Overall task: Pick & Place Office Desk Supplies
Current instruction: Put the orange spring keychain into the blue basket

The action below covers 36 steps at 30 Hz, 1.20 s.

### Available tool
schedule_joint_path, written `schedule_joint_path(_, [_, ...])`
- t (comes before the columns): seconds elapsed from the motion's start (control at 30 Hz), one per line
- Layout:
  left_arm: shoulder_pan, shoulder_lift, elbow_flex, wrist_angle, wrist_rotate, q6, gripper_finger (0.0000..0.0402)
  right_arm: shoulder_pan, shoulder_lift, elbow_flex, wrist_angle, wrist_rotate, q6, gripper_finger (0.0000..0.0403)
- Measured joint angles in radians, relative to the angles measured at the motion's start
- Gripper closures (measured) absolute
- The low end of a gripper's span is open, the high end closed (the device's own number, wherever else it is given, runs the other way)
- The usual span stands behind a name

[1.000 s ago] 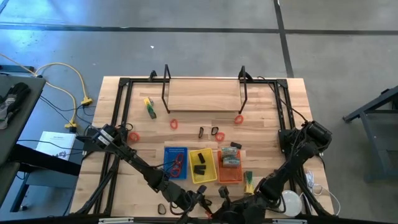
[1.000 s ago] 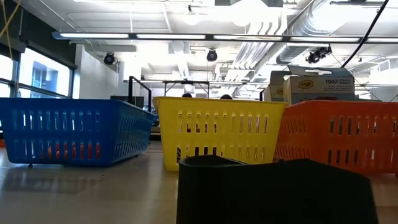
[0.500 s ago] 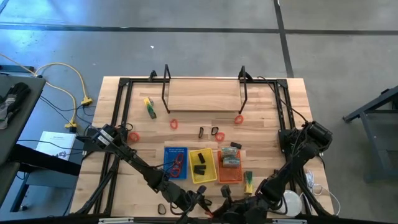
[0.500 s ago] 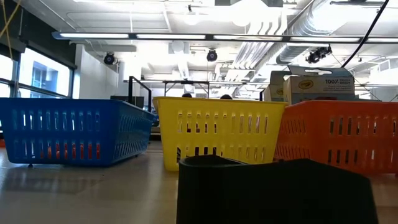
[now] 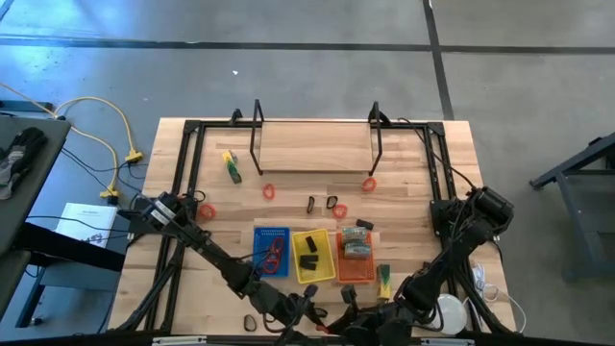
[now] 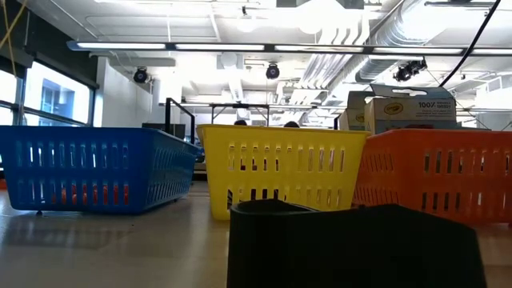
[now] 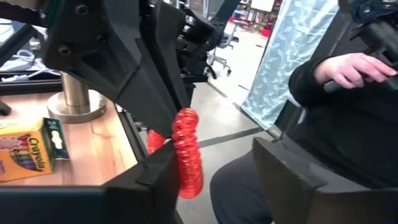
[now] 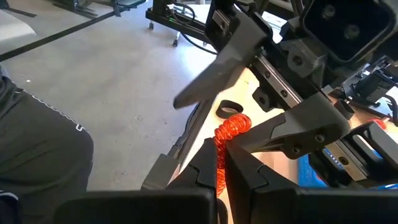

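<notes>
1. The right gripper (image 8: 219,167) sits at the near edge of the table, its two dark fingers pressed together on one end of a red coiled band (image 8: 231,127). The coil stands out from between the fingertips.

2. The left gripper (image 7: 214,171) faces it at the same edge. Its fingers stand apart, with the red coiled band (image 7: 186,152) lying against one finger and a clear gap to the other. Whether it has any pinch on the band cannot be told.

3. The band looks light and springy, a plastic spiral that will stretch and sag rather than hold a shape. It is probably not fragile, but its smooth turns could slip out of a shallow pinch.

4. The best hold is likely across several turns bunched together, near the middle of the coil, so it cannot uncoil or dangle far.

5. Just beyond the grippers, a black loop (image 8: 229,107) lies on the wood.

6. Farther in, the blue tray (image 5: 271,249), yellow tray (image 5: 311,257) and orange tray (image 5: 355,252) stand side by side. Red loops (image 5: 269,191) and black clips (image 5: 332,206) are scattered past them.

7. A round white object (image 5: 450,312) rests near the right arm. A person's hand (image 7: 345,67) shows beyond the table edge.
</notes>
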Motion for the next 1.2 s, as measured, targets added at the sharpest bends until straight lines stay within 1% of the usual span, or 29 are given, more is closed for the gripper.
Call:
schedule_joint_path(0.23, [0.0, 0.0, 0.0, 0.001, -0.007, 0.001, 0.0326, 0.0, 0.0, 0.0, -0.006, -0.007, 0.0, 0.0399])
schedule_joint_path(0.33, [0.0, 0.0, 0.0, 0.001, -0.029, 0.003, 0.0361, 0.0, 0.0, 0.0, -0.015, -0.019, 0.0, 0.0399])
schedule_joint_path(0.47, [0.0, -0.001, 0.0, 0.001, -0.029, 0.003, 0.0389, 0.0, 0.0, 0.0, -0.021, -0.022, 0.009, 0.0399])
schedule_joint_path(0.6, [0.0, -0.002, 0.0, 0.0, -0.031, 0.003, 0.039, 0.0, 0.0, 0.0, -0.019, -0.022, 0.109, 0.0393])
schedule_joint_path(0.73, [0.0, -0.002, 0.0, -0.001, -0.057, 0.002, 0.0388, 0.012, 0.0, 0.0, -0.018, -0.017, 0.158, 0.0356])
schedule_joint_path(0.83, [-0.002, -0.002, 0.0, -0.002, -0.081, 0.002, 0.0388, 0.029, 0.0, 0.0, -0.017, -0.016, 0.159, 0.0313])
schedule_joint_path(0.9, [-0.006, -0.002, 0.0, -0.003, -0.115, 0.0, 0.0388, 0.044, 0.0, 0.0, -0.017, -0.006, 0.159, 0.0282])
schedule_joint_path(0.97, [-0.018, -0.002, 0.0, -0.013, -0.161, 0.0, 0.0388, 0.065, 0.0, 0.0, -0.018, 0.027, 0.159, 0.0251])
schedule_joint_path(1.07, [-0.048, -0.005, 0.0, -0.057, -0.266, 0.0, 0.0388, 0.097, 0.0, 0.0, -0.028, 0.051, 0.161, 0.0211])
schedule_joint_path(1.2, [-0.104, -0.056, 0.0, -0.201, -0.414, -0.033, 0.0388, 0.132, 0.0, 0.0, -0.047, 0.052, 0.188, 0.018])
